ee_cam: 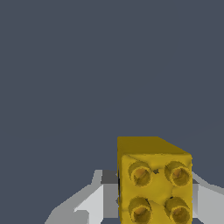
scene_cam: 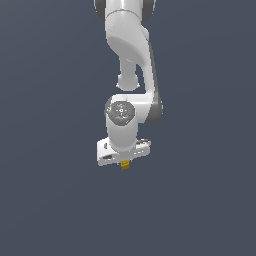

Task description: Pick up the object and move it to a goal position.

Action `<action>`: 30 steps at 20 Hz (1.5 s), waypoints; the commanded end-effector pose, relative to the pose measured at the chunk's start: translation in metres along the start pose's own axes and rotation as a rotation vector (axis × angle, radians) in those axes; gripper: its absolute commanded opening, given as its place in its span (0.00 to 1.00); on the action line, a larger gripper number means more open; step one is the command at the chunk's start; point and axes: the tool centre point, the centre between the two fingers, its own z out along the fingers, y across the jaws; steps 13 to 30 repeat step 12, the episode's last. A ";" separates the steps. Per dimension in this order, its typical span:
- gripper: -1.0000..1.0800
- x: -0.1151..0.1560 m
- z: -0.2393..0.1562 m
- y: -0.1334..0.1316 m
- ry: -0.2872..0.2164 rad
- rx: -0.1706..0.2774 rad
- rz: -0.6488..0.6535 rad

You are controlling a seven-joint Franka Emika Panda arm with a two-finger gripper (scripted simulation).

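The object (scene_cam: pixel 125 164) is a tiny yellow-orange cube with several round studs on one face. In the exterior view it pokes out just under the white gripper (scene_cam: pixel 123 161), at the lower end of the arm. In the wrist view the object (ee_cam: pixel 154 183) fills the space between the two grey-white fingers (ee_cam: pixel 89 203), which stand on either side of it. The gripper (ee_cam: pixel 153 210) is shut on the object. The fingertips are hidden in the exterior view.
The white Panda arm (scene_cam: pixel 131 55) comes down from the top middle of the exterior view. All around is a plain dark grey-blue ground with no other object, edge or marker in view.
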 end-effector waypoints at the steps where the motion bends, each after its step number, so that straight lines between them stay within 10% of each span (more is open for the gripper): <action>1: 0.00 -0.006 -0.012 0.015 0.000 0.000 -0.001; 30: 0.00 -0.007 -0.019 0.026 0.000 0.000 -0.001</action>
